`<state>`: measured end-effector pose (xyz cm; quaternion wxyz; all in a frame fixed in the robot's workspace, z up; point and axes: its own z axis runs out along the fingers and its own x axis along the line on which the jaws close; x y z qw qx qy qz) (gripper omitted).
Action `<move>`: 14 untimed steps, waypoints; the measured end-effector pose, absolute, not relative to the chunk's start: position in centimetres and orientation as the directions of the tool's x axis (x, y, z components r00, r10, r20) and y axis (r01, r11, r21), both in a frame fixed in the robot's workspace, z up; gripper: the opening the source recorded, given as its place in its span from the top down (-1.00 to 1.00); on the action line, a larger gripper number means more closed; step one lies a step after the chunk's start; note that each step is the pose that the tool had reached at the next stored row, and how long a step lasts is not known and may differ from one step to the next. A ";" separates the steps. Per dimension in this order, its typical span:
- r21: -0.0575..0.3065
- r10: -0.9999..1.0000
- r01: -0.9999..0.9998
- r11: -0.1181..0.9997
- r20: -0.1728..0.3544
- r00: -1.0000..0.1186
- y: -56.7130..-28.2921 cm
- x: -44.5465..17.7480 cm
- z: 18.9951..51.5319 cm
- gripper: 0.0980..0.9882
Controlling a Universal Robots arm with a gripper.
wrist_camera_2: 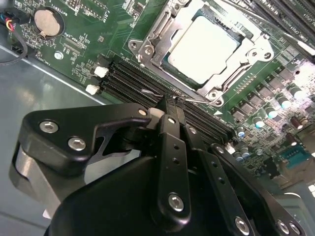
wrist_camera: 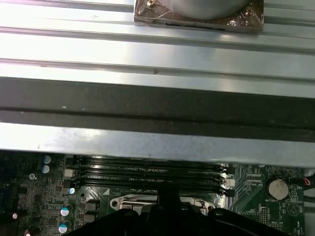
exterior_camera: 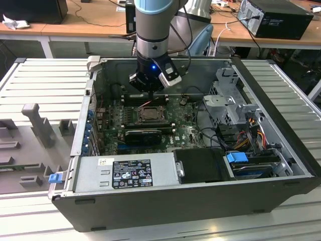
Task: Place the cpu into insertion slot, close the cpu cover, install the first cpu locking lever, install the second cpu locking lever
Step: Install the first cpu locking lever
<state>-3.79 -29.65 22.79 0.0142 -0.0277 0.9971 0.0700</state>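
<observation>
Workshop benches with cables and equipment stand behind an open computer case (exterior_camera: pixel 281 165) lying on a ribbed metal bench (exterior_camera: pixel 45 75). Inside, the motherboard (exterior_camera: pixel 185 131) carries the insertion slot (wrist_camera_2: pixel 147 51) near the case's middle. In the second wrist view the cpu (wrist_camera_2: pixel 204 49) sits in that slot, and the cpu cover (wrist_camera_2: pixel 241 59) appears lowered around it, chip showing through its window. The pincer (wrist_camera_2: pixel 173 105) has its fingers pressed together, tips at a thin wire lever (wrist_camera_2: pixel 197 101) beside the socket's rim, next to the memory slots (wrist_camera_2: pixel 128 78); whether it grips the wire cannot be told.

Assessed risks: the thin lever may slip off the tips and spring loose; a sideways slide could scrape the memory slots or nearby capacitors (wrist_camera_2: pixel 280 101); pressing down off-line could strain the socket.
</observation>
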 end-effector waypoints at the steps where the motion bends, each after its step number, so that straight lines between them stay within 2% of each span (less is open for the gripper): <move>1: 0.139 -0.053 -0.057 0.989 -0.032 -0.998 -29.6 -3.8 22.7 0.98; 14: 0.139 -0.053 -0.057 0.989 -0.032 -0.998 -29.3 -3.2 21.8 0.98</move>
